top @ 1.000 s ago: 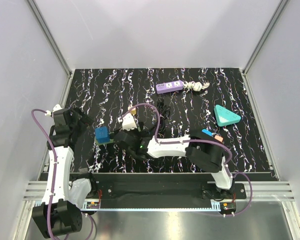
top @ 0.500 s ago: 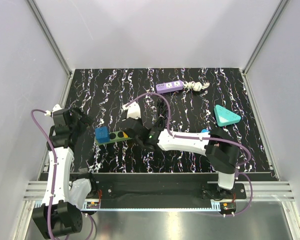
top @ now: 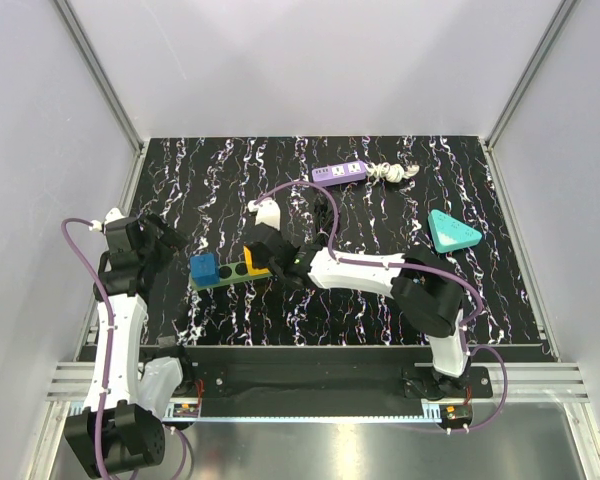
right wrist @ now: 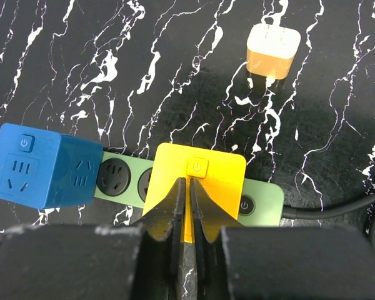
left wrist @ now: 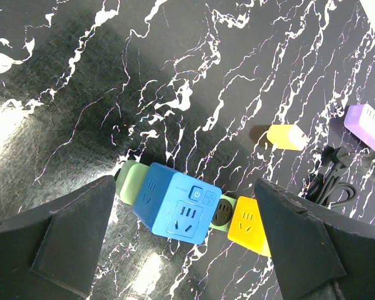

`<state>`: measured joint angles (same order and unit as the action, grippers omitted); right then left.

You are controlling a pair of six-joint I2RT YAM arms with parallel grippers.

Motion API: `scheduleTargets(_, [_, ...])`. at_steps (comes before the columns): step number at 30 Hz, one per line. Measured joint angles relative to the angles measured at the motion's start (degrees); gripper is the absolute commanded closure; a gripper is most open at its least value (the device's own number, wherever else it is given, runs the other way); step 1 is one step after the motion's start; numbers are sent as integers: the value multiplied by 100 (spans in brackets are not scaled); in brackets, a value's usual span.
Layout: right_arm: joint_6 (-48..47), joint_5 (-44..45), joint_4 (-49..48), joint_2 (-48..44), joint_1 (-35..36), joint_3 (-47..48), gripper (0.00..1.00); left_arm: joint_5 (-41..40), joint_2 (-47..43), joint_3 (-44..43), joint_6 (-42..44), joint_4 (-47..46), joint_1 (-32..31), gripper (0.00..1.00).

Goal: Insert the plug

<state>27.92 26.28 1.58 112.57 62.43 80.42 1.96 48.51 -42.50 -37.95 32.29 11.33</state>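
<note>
A green power strip lies left of centre on the black marbled table. A blue cube plug sits in its left end and a yellow cube plug sits in it further right. My right gripper hangs directly over the yellow plug, its jaws drawn together with only a thin slit and nothing between them. Whether the tips touch the plug's top I cannot tell. My left gripper is wide open above the blue plug, holding nothing.
A small white and orange adapter lies just behind the strip. At the back are a purple power strip and a coiled white cable. A teal triangular object lies to the right. A black cable runs from the strip.
My right gripper has gone from wide open to nearly closed and has shifted to sit over the yellow plug. The left arm has not moved.
</note>
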Motion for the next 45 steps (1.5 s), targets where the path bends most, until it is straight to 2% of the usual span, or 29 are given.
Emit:
scheduleTargets(14, [-437,-553,1084,-179,2,835,90,232,9,0,74,-96,0,1])
scheduleTargets(19, [-380,-605,1106,-323,2,756,93,282,9,2,90,-136,0,1])
scheduleTargets(25, [-87,-789,872,-17,15,363,96,293,7,76,105,-203,0,1])
scheduleTargets(32, [-94,-787,907,-109,15,280,95,345,9,87,175,-208,0,1])
scheduleTargets(37, [-136,-789,1172,-387,13,232,92,629,39,85,411,-260,-22,5])
scheduleTargets(41, [-107,-800,1281,-844,-63,83,87,951,72,85,570,-391,-328,11])
scheduleTargets(45, [20,-774,1290,-1447,-369,-428,80,1110,129,22,656,-507,-1165,17])
